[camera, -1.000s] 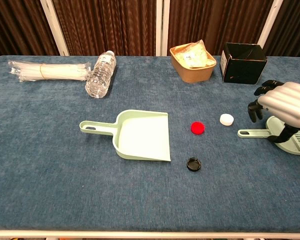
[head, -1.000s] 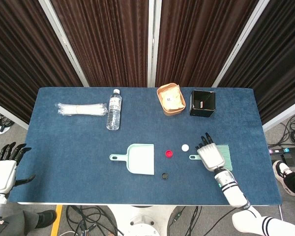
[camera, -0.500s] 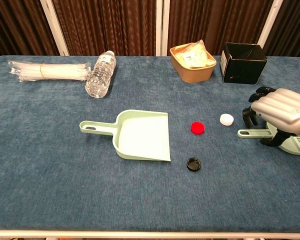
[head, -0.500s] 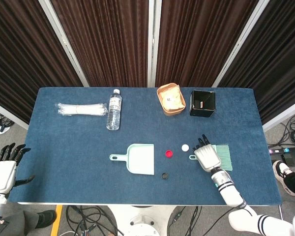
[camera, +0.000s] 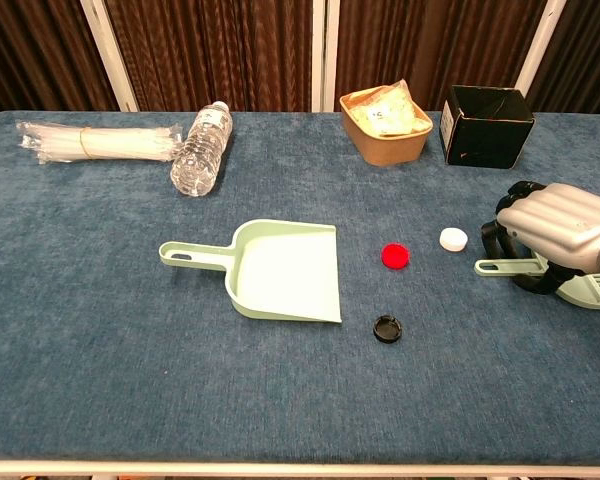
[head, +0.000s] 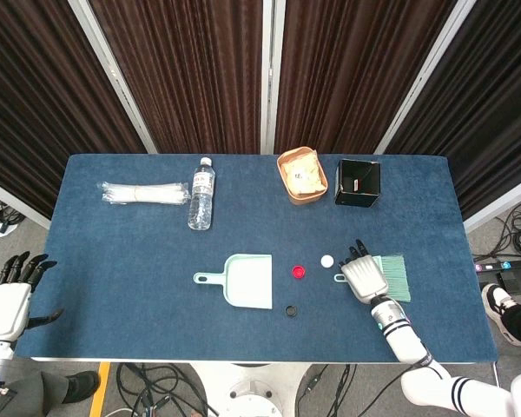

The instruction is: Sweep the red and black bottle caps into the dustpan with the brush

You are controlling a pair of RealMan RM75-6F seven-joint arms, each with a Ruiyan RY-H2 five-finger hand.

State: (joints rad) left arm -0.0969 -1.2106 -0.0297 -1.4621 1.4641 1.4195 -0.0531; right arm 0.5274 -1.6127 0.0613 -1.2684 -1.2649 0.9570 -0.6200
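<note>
Chest view — brush (camera: 584, 288) under right hand (camera: 555, 226)

Matt blue cloth table (camera: 100, 330), smooth mint plastic dustpan (camera: 280, 270), clear glossy plastic bottle (camera: 200, 150).

No legible text anywhere (bottle (camera: 201, 147) label too blurred to read)

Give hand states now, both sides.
Left hand: open, holding nothing, off the table's left edge.
Right hand: fingers curling over the brush; firm grip cannot be told.
</note>
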